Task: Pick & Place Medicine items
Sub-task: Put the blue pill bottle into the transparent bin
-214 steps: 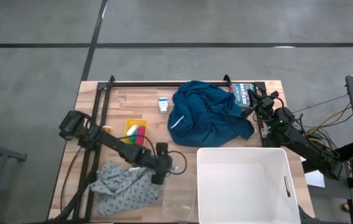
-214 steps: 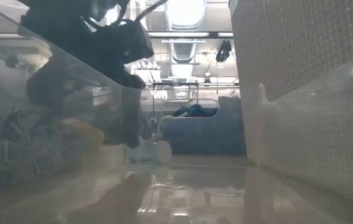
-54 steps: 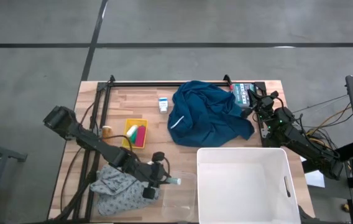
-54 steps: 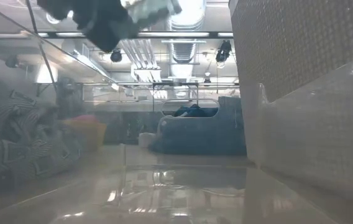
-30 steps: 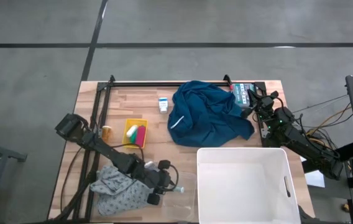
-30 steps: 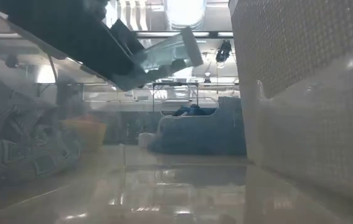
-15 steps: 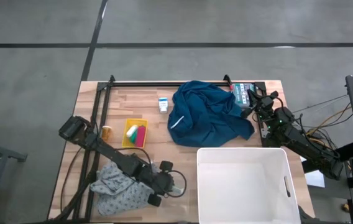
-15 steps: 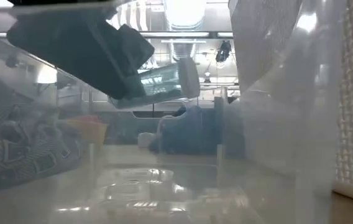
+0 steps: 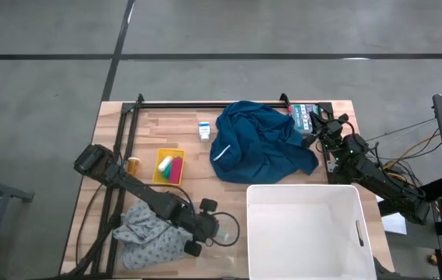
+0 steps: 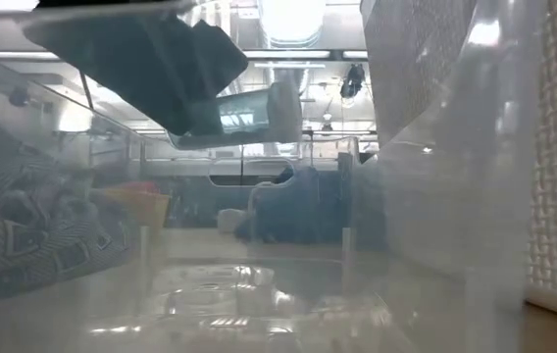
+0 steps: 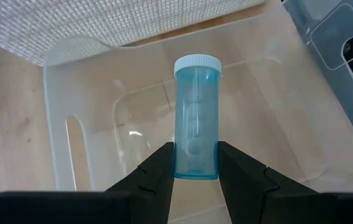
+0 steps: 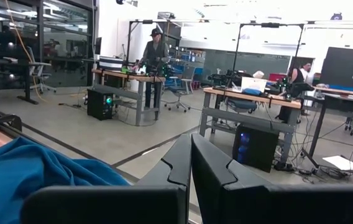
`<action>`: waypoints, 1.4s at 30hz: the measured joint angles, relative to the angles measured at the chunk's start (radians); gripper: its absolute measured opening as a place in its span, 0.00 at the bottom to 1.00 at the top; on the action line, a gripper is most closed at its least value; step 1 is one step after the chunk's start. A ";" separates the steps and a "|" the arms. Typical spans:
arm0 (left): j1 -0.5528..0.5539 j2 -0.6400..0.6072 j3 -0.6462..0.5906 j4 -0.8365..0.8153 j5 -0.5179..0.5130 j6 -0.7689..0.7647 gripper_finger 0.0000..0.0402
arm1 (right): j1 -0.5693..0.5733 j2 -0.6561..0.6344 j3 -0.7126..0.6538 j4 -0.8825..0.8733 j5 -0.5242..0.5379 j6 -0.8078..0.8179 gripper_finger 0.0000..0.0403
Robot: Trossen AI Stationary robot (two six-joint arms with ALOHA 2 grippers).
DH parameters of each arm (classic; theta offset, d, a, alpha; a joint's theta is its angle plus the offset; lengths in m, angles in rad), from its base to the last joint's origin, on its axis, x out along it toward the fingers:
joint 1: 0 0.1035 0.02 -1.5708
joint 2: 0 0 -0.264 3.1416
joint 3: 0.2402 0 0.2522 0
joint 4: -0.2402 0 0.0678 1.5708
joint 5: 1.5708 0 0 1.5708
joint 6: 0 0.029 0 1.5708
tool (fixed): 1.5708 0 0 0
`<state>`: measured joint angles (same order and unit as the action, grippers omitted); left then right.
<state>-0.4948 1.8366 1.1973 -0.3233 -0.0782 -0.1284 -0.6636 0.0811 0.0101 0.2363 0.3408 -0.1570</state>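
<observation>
My left gripper (image 11: 195, 167) is shut on a clear blue pill vial (image 11: 196, 118) with a white cap. It holds the vial above a clear plastic bin (image 11: 83, 93) at the table's near edge, left of the white basket (image 9: 305, 229). In the low view the vial (image 10: 249, 113) lies about level. A small white carton with blue print (image 9: 204, 130) lies on the wood at the far middle. A small orange bottle (image 9: 133, 165) stands near the left edge. My right gripper (image 12: 191, 155) is shut and parked at the table's far right (image 9: 315, 121). My left gripper pinches the vial's bottom end (image 11: 195, 169) between its two fingers, one on each side of the round wall. The fingers slant down from the table's left side and lie along the vial, whose cap (image 11: 197, 64) points away from them. The vial hangs clear above the bin's floor.
A blue cloth (image 9: 261, 148) lies heaped at the far middle, and a grey patterned cloth (image 9: 147, 237) lies at the near left beside my left arm. A yellow tray (image 9: 170, 166) with small items sits left of centre. A black rail (image 9: 205, 104) runs along the far edge.
My left gripper has gone toward the table's near edge and up, and has tipped. The vial, which slanted cap-up, now lies about level over the clear bin. The hold has stayed shut.
</observation>
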 joint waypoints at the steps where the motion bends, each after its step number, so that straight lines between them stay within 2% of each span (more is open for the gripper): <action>1: 0.005 0.000 0.000 0.000 0.009 -0.002 0.30 | 0.000 0.000 0.000 0.000 0.000 0.000 0.02; 6: 0.034 0.043 0.015 -0.056 0.043 -0.002 0.30 | 0.000 0.000 0.000 0.000 0.000 0.000 0.02; 12: 0.051 0.117 0.111 -0.174 0.046 -0.001 0.30 | 0.000 0.000 0.000 0.000 0.000 0.000 0.02; 17: 0.055 0.154 0.165 -0.206 0.042 0.014 0.30 | 0.000 0.000 0.000 0.001 0.000 0.000 0.02; 26: 0.058 0.163 0.174 -0.225 0.042 0.024 0.30 | 0.000 0.000 0.000 0.000 0.000 0.000 0.02; 42: 0.060 0.162 0.173 -0.255 0.038 -0.052 0.31 | 0.000 0.000 0.000 0.000 0.000 0.000 0.02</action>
<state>-0.4351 1.9987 1.3705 -0.5785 -0.0402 -0.1802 -0.6640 0.0814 0.0101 0.2363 0.3408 -0.1570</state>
